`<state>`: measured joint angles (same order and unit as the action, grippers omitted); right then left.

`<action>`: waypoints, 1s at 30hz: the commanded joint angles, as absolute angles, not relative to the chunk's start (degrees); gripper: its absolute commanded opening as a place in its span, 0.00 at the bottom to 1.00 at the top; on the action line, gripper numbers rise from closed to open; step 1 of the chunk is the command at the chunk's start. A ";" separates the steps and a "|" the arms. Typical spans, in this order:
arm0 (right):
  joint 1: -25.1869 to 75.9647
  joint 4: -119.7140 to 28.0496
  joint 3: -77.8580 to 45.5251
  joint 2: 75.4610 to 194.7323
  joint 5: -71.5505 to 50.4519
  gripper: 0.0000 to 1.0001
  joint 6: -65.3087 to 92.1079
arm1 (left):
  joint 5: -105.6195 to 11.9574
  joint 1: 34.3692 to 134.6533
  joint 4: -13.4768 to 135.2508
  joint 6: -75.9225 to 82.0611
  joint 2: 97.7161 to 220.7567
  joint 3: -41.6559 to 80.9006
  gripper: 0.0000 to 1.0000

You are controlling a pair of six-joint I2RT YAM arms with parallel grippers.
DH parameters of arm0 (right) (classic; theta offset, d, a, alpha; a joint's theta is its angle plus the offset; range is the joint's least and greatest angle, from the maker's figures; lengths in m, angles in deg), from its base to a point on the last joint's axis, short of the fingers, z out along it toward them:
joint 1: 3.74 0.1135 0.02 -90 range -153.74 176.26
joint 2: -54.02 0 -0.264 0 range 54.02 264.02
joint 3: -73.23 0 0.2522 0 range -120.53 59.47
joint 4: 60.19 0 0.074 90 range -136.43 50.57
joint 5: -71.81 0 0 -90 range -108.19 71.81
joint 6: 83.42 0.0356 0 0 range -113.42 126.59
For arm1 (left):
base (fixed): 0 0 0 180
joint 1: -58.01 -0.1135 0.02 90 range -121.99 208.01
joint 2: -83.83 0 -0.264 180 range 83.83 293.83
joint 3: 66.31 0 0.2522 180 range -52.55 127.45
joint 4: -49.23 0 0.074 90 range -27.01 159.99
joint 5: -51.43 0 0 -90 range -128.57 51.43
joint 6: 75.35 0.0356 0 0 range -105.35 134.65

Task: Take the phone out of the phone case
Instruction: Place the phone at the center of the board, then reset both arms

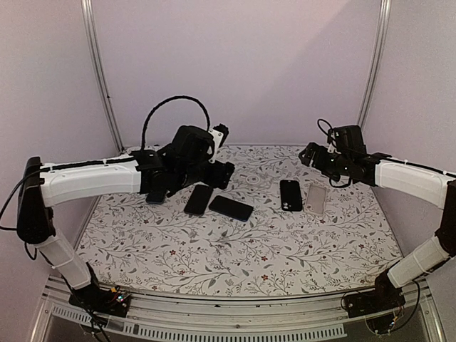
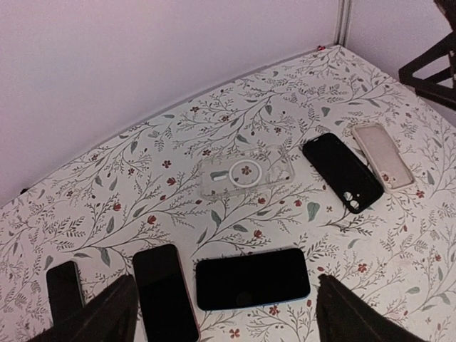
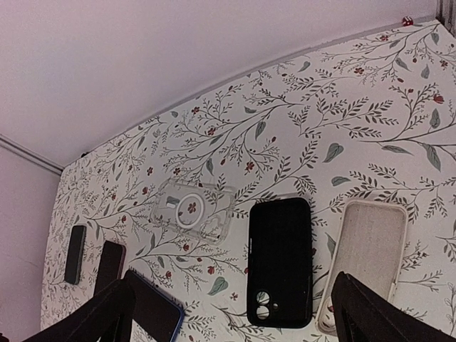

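Lilac walls box in a counter covered with a leaf-and-berry print, and on it lie 3 phones and 3 cases, all flat. Nearest the left gripper is a blue-edged phone, its dark screen up. In the left wrist view it sits just ahead of and between the 2 fingers, which stand wide apart with nothing in them. Its long axis runs crosswise, from one finger toward the other, so as I read it the gripper would meet the short ends unless the wrist turns. Whether that blue edge is a thin case or the phone's own body, I cannot tell. Just left of it lies a second phone, lengthwise to the view, and past that a smaller dark phone. Farther out are a clear case with a ring on its back and the print showing through it, a black case with a camera cut-out, and a beige case. The last 2 lie side by side and look empty. The right gripper hovers over those 2 cases, likewise spread open and holding nothing, well apart from the phones. The left arm is plainly the nearer one to the blue-edged phone, so any grasp there would fall to it.
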<state>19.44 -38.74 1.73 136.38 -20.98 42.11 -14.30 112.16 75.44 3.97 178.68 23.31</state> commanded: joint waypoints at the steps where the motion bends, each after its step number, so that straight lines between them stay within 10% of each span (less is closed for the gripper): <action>1: 19.38 -40.39 3.30 134.14 -25.84 0.99 38.53 | -18.48 107.52 73.10 0.72 173.44 18.13 0.97; 30: 1.23 -82.56 29.89 131.85 -28.79 0.99 13.71 | -15.58 78.51 59.92 -7.58 152.61 -10.26 0.99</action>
